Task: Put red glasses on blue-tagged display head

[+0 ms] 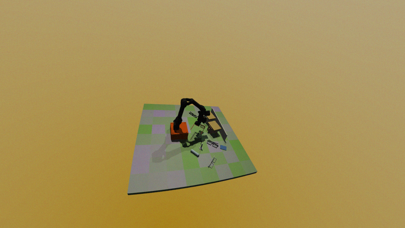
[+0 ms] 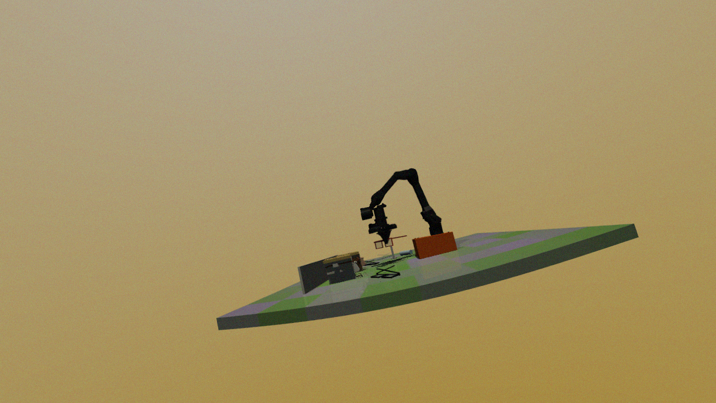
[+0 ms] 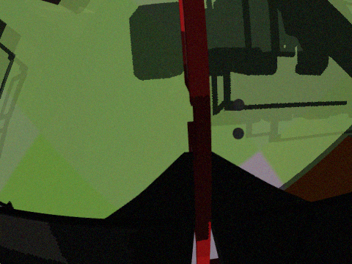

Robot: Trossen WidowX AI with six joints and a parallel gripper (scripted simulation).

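My gripper (image 1: 197, 124) (image 2: 386, 243) (image 3: 197, 161) is shut on the red glasses (image 1: 192, 126) (image 2: 400, 237) (image 3: 199, 73) and holds them raised above the mat. In the wrist view their front bar runs from top to bottom between the fingertips. In the exterior view the lenses hang level with the fingertips and a temple reaches out toward the orange base. The display heads and the blue tag cannot be made out clearly; a small brown and whitish shape (image 2: 357, 266) shows at the shelf's edge. The glasses are away from the shelf, not touching it.
Tan shelf tops (image 1: 214, 125) stand before an upright panel (image 1: 219, 124) (image 2: 311, 276). Dark glasses (image 1: 208, 141) lie near a blue block (image 1: 223, 147). Others lie near the front and behind the arm. A grey cylinder (image 1: 194, 153) and small stand (image 1: 201, 146) are nearby. The orange base (image 1: 178, 136) (image 2: 434, 245) carries the arm.
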